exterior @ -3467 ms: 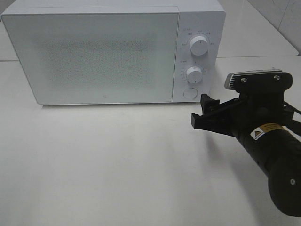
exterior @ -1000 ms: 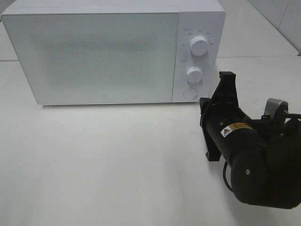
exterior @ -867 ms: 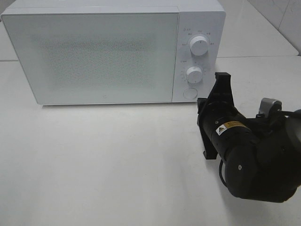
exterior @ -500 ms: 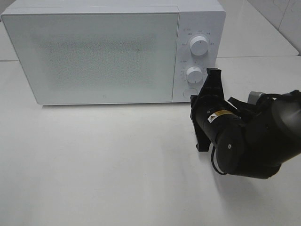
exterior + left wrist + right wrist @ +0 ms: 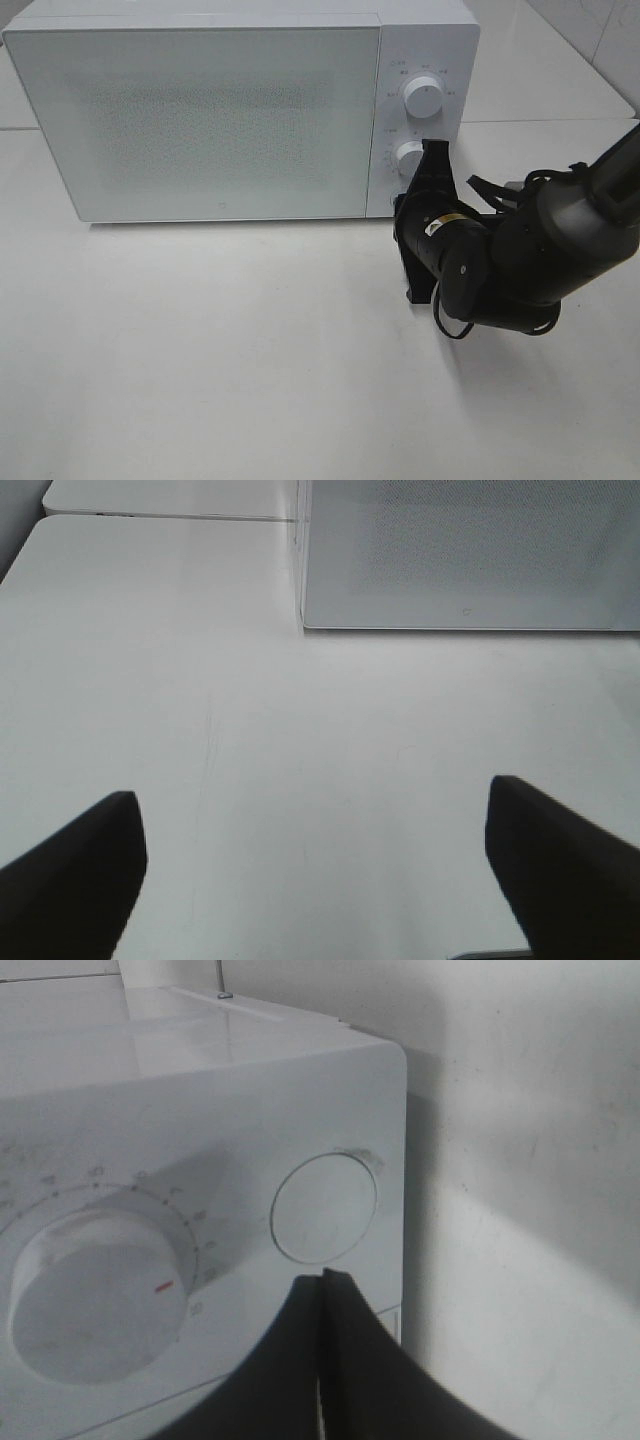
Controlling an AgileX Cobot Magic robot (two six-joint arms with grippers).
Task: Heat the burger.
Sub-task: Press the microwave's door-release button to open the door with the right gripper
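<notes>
The burger is out of view; the white microwave point(image 5: 200, 120) stands with its door closed. My right gripper point(image 5: 412, 200) is shut with nothing in it, rolled on its side right in front of the control panel. In the right wrist view its closed fingertips point(image 5: 322, 1278) sit just below the round button point(image 5: 324, 1210), very close to it or touching; I cannot tell which. My left gripper point(image 5: 312, 795) is open and holds nothing, hovering over the bare table in front of the microwave's left corner point(image 5: 303, 620). It does not show in the high view.
The panel carries an upper dial point(image 5: 425, 97) and a lower dial point(image 5: 408, 155), the latter with a red mark point(image 5: 163, 1286). The right arm's black body point(image 5: 520, 250) lies low over the white table point(image 5: 220, 350) at the right.
The right arm has moved left and forward, bringing its shut gripper from the table's right side up to the microwave's control panel by the round button. The left gripper stays open.
</notes>
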